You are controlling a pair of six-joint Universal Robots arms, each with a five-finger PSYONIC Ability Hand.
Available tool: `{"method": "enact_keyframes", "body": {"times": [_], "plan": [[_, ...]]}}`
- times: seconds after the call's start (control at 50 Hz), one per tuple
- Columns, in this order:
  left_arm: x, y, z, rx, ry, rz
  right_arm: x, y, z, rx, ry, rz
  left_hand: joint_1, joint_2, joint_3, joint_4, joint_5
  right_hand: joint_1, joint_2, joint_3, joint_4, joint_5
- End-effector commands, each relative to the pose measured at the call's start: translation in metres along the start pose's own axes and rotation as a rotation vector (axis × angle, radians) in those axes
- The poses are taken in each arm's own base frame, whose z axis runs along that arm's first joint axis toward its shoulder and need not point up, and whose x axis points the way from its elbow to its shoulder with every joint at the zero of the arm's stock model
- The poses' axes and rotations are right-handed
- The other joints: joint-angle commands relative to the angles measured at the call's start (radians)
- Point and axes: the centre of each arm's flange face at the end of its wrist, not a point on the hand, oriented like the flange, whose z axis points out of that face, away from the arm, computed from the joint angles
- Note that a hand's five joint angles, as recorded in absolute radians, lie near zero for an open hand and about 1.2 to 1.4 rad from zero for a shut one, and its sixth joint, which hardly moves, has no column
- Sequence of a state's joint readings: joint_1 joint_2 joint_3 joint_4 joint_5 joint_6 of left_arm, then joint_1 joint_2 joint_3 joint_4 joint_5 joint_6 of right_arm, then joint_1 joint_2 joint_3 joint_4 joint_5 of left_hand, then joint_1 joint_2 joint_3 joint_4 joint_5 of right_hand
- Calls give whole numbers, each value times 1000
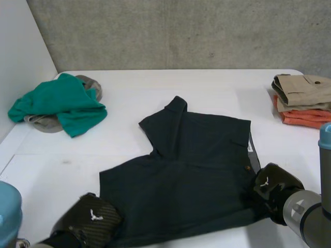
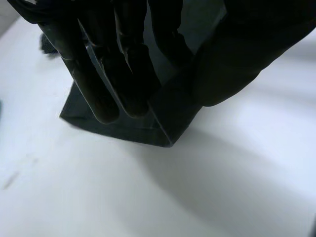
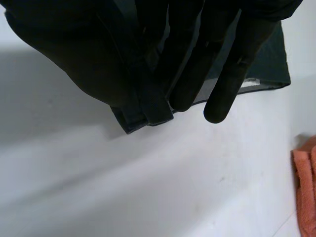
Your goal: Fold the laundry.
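A dark grey pair of shorts lies spread on the white table [image 1: 129, 139], waistband end toward the right. My left hand [image 1: 95, 217] is at its near left corner; in the left wrist view the straight fingers [image 2: 98, 74] pinch that corner of the shorts [image 2: 168, 121] against the thumb. My right hand [image 1: 274, 188] is at the near right corner. Its fingers [image 3: 232, 74] and thumb clamp the folded edge of the shorts [image 3: 148, 111] there. Both corners are lifted slightly off the table.
A crumpled green garment [image 1: 62, 103] lies on a grey cloth at the far left, near the side wall. A folded beige and orange stack [image 1: 302, 98] sits at the far right edge; its orange cloth [image 3: 307, 187] lies beyond my right fingertips.
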State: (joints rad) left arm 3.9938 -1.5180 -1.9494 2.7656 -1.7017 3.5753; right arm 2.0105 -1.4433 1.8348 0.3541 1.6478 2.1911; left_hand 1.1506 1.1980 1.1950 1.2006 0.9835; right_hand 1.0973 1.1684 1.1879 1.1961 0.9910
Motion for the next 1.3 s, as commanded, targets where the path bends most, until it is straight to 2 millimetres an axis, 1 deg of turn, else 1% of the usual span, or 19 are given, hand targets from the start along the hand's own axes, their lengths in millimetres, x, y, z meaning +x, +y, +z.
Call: {"method": "enact_keyframes", "body": {"times": [0.02,0.04,0.06,0.08,0.16,0.2,0.24,0.32,0.34,0.4,0.42,0.56,0.72,0.78,0.88,1.02,1.1,1.14,1.3], "plan": [[5,-18,21,91,-12,18,0,-3,5,63,28,21,109,62,65,59,102,299,228,208,200,231],[3,-25,26,122,-28,20,0,-4,9,78,41,21,-552,-599,-596,-602,-559,299,228,208,200,231],[2,-29,29,136,-35,28,0,-4,11,82,46,22,-866,-914,-911,-916,-874,299,228,208,200,231],[0,-33,31,151,-43,37,-1,-4,12,86,49,24,-976,-1023,-1020,-1026,-984,299,228,208,200,231],[-21,-58,50,236,-133,77,-4,-4,20,97,59,23,-975,-1023,-1020,-1025,-983,299,228,208,200,231],[-45,-72,71,288,-224,79,-4,-5,21,104,64,24,-964,-1011,-1008,-1014,-971,299,228,208,200,231],[-57,-80,83,325,-260,79,-3,-5,22,110,74,26,-961,-1008,-1005,-1011,-968,299,228,208,200,231],[-79,-96,124,431,-260,95,-1,-8,24,131,96,28,-928,-976,-973,-978,-936,299,228,208,200,231],[-86,-101,142,468,-232,101,1,-9,25,141,109,29,-882,-929,-926,-932,-889,299,228,208,200,231],[-100,-106,169,512,-189,104,3,-11,28,159,136,32,-796,-844,-841,-846,-804,299,228,208,200,231],[-107,-106,187,524,-163,104,4,-11,28,163,141,32,-758,-806,-803,-808,-766,299,228,208,200,231],[-109,-101,248,581,-41,127,1,-10,40,163,145,33,-661,-709,-706,-711,-669,299,228,208,200,231],[-105,-84,290,569,7,122,-4,-8,49,155,134,32,-573,-621,-618,-623,-581,299,228,208,200,231],[-105,-82,296,564,5,120,-3,-8,50,157,136,32,-409,-457,-454,-459,-417,299,228,208,200,231],[-107,-83,305,572,-13,124,-1,-7,54,155,146,38,244,197,200,194,237,299,228,208,200,231],[-114,-85,297,461,-191,95,3,-8,55,157,158,42,246,198,201,196,238,299,228,208,200,231],[-127,-95,264,401,-318,82,5,-10,55,165,169,42,246,198,201,196,238,299,228,208,200,231],[-125,-95,247,386,-326,104,6,-11,55,170,175,43,246,198,201,196,238,299,228,208,200,231],[-113,-73,233,261,-347,185,4,-13,54,184,168,94,246,198,201,196,238,299,228,208,200,231]]}}
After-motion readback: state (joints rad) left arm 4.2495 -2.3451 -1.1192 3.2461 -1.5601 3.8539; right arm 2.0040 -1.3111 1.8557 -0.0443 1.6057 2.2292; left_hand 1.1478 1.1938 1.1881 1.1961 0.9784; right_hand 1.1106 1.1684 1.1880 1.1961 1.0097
